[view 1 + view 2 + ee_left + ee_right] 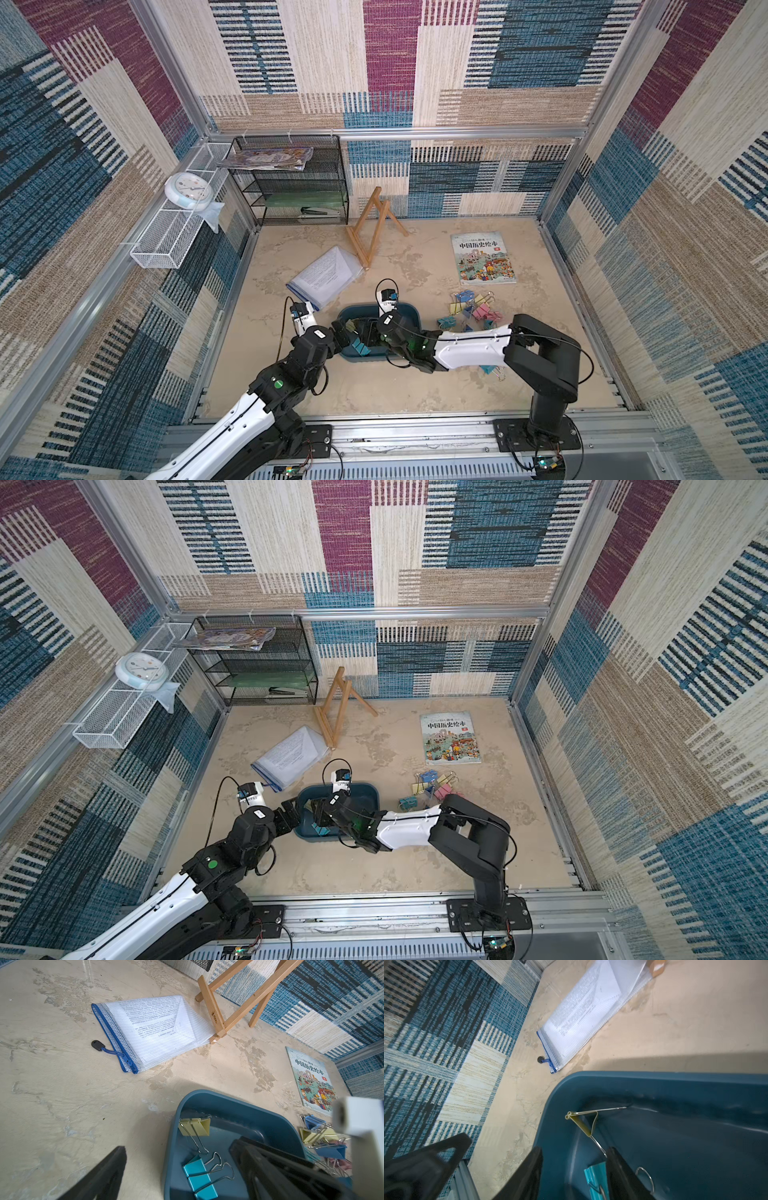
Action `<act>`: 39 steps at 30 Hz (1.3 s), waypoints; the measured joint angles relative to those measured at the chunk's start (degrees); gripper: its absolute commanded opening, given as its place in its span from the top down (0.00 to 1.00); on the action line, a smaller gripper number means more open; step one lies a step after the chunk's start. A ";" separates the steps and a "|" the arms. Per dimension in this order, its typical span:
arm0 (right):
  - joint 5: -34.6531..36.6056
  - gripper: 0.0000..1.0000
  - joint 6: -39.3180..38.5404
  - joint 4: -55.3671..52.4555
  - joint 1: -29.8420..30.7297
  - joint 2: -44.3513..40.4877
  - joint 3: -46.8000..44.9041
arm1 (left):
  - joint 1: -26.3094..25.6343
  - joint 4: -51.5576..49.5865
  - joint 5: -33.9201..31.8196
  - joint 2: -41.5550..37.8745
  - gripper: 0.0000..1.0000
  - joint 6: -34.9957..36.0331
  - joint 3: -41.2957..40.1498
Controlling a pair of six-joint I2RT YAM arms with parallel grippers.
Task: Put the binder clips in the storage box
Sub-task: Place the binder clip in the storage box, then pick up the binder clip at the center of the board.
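Lower centre of both top views: storage box, flat on the counter. Holds, as seen from the left wrist, a yellow clip against the wall and teal clips together on the bottom. Just right of it in a top view: loose binder clips heaped on the counter, outside the rim. Left gripper: spread wide at the box's left end. Right gripper: up over the box, jaws partway apart, the gap empty, a teal clip on the box bottom below.
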 measured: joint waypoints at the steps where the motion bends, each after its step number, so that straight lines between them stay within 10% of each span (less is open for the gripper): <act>1: 1.07 0.44 -0.33 -1.36 0.00 -2.40 -0.72 | 0.00 0.02 0.00 0.00 0.09 0.00 0.00; 16: 19.32 0.44 -1.77 -38.69 -0.85 -45.94 -11.72 | 0.00 2.27 0.96 3.48 0.10 -0.55 0.00; 23: 18.99 0.44 5.16 -49.37 -10.75 -68.39 -24.46 | 0.00 4.72 1.77 6.47 0.10 -1.25 0.00; 29: 3.87 0.42 4.11 -50.12 -24.44 -63.58 -29.14 | 0.00 6.56 3.04 9.55 0.10 -1.27 0.83; 39: -5.97 0.53 1.44 -45.88 -27.65 -46.23 -28.28 | 0.00 7.65 4.31 10.58 0.10 -1.31 1.64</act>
